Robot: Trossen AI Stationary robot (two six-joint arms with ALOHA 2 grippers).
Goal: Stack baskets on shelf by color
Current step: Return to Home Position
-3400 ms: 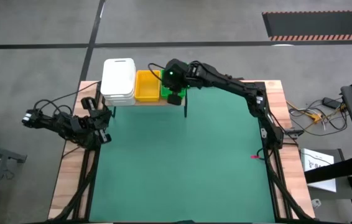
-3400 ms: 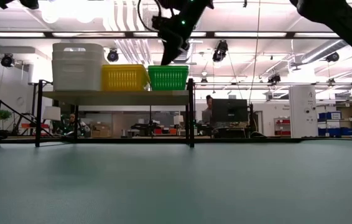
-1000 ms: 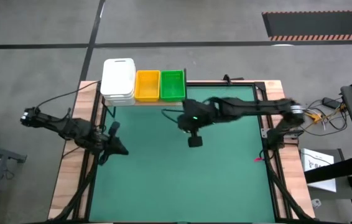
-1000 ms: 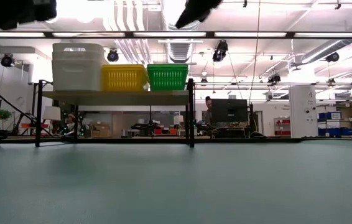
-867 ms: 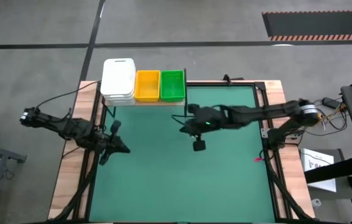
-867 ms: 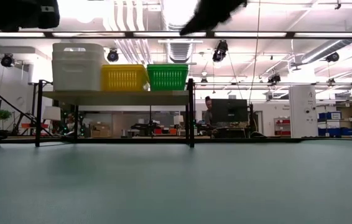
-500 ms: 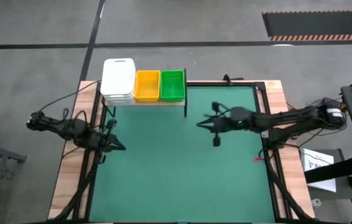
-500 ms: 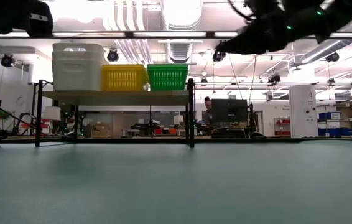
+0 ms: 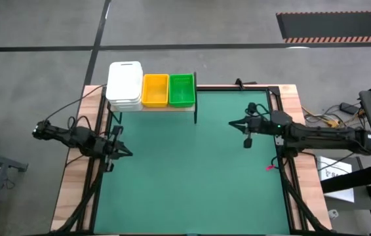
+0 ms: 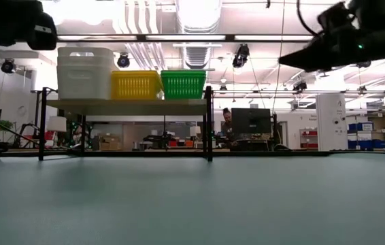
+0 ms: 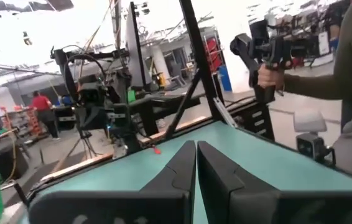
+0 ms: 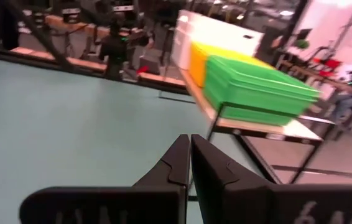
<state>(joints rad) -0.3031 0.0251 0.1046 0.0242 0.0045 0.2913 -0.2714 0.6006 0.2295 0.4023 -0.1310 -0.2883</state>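
Note:
The shelf (image 10: 128,106), a light wooden plank on black posts, stands at the table's far left. Three stacks of baskets rest on it by their bottoms: white (image 9: 125,84) at the left, yellow (image 9: 155,90) in the middle, green (image 9: 181,90) at the right. They also show in the low view as white (image 10: 84,73), yellow (image 10: 136,85) and green (image 10: 183,84). My left gripper (image 9: 128,153) hangs shut over the mat's left edge, holding nothing (image 11: 196,149). My right gripper (image 9: 233,122) is shut and empty near the mat's right edge, pointing level toward the shelf (image 12: 190,140).
The green mat (image 9: 192,177) covers the table between the two arms. The shelf's near right post (image 9: 195,113) stands on the mat. In the left wrist view a person (image 11: 350,68) stands beyond the table, holding a hand-held device.
My right gripper has drawn back from over the green basket toward the table's right edge, sinking and tipping from pointing down to level, and has stayed shut. My left gripper has sunk and rolled. The baskets have not moved.

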